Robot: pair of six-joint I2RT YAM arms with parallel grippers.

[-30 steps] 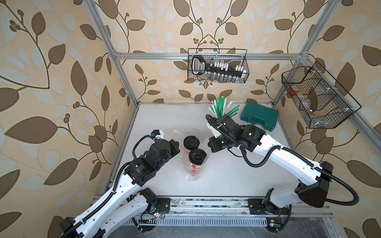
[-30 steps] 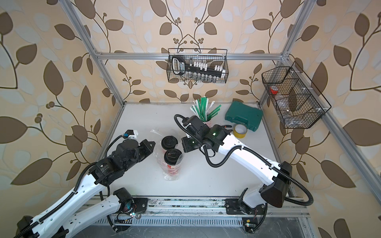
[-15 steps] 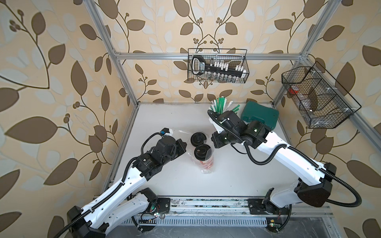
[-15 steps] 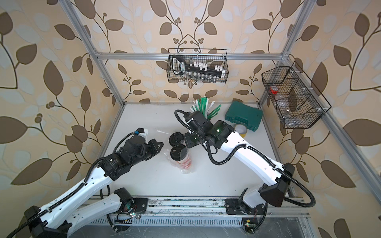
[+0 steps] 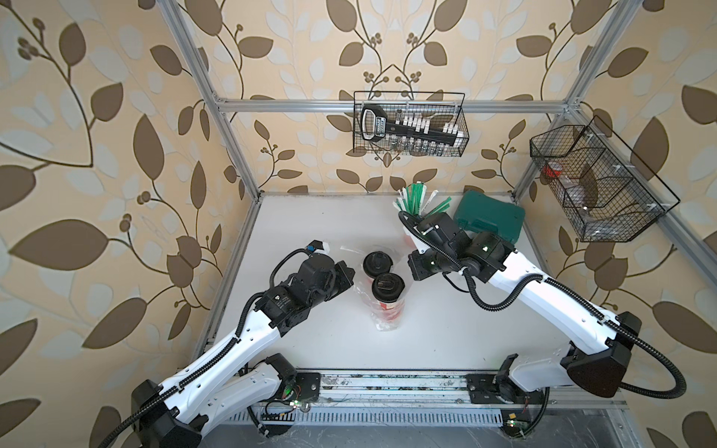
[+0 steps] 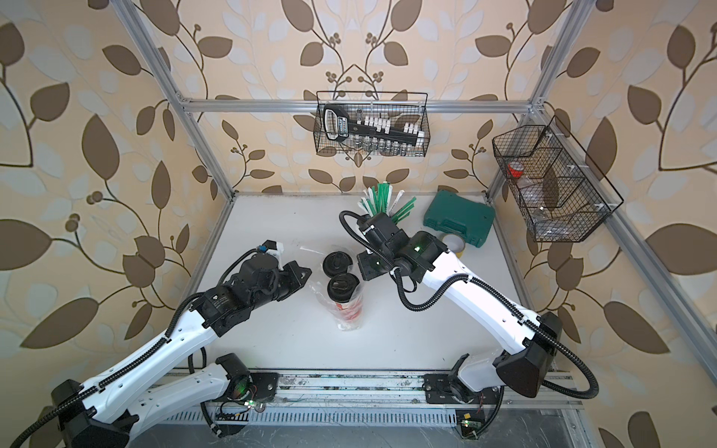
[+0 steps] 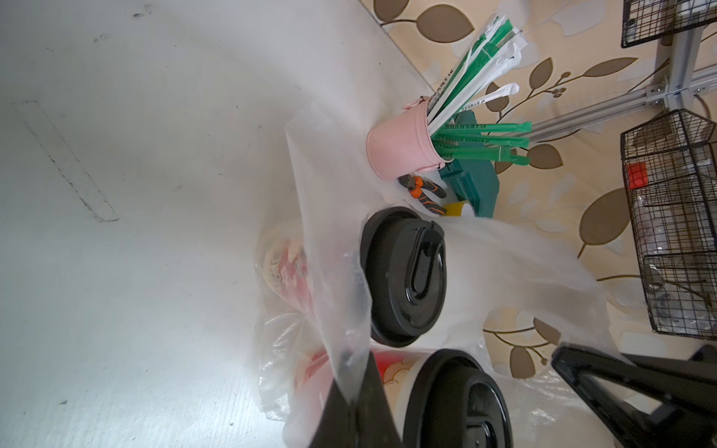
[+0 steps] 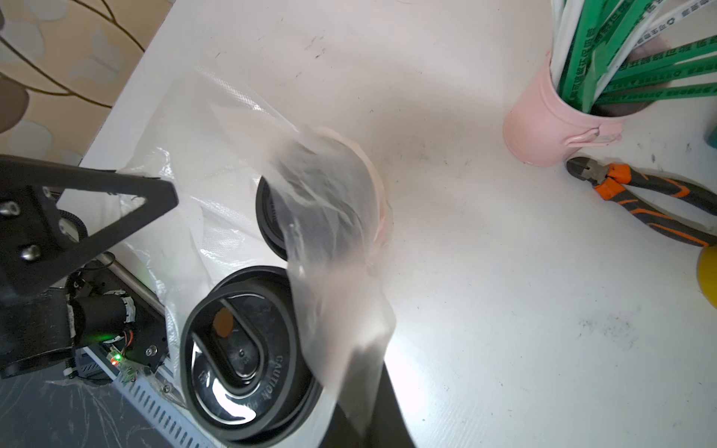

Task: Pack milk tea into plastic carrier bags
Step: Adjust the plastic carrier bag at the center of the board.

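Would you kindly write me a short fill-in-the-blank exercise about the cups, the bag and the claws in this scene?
The clear plastic bag holds ___ milk tea cups. Their lids are ___. The cup of straws is ___. The left claw and the right claw are each shut on the ___.
Missing words: two; black; pink; bag.

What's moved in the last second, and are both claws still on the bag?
The bag with both lidded cups moved toward the robot's right and slightly back. The left claw followed it inward; the right claw gave way a little the same way. Nothing was taken or let go: both claws stay shut on the bag's top. The straw cup and green case did not move.
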